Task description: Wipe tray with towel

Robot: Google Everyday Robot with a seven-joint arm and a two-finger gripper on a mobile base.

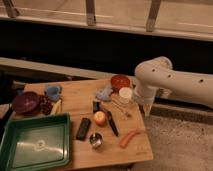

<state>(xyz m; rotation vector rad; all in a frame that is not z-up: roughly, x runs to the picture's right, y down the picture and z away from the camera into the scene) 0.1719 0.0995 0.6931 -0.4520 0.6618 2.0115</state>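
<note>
Dark green tray (50,140) at front-left corner of wooden table (75,104); towel (104,93) well apart from it.
Towel crumpled just beside orange bowl (120,81) toward far edge; maroon bowl (25,101) behind tray; gripper (148,109) off table's right edge, pointing down, jaws spread, gripping nothing.

Tray (52,132) dark green, pale centre mark; towel (104,93) grey-blue; bowl (120,81) orange; white hand (148,109) off table (75,102) right edge.

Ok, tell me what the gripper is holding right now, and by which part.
Nothing. The gripper hangs empty, jaws open, by the right edge of the table; the towel lies apart from it.
</note>
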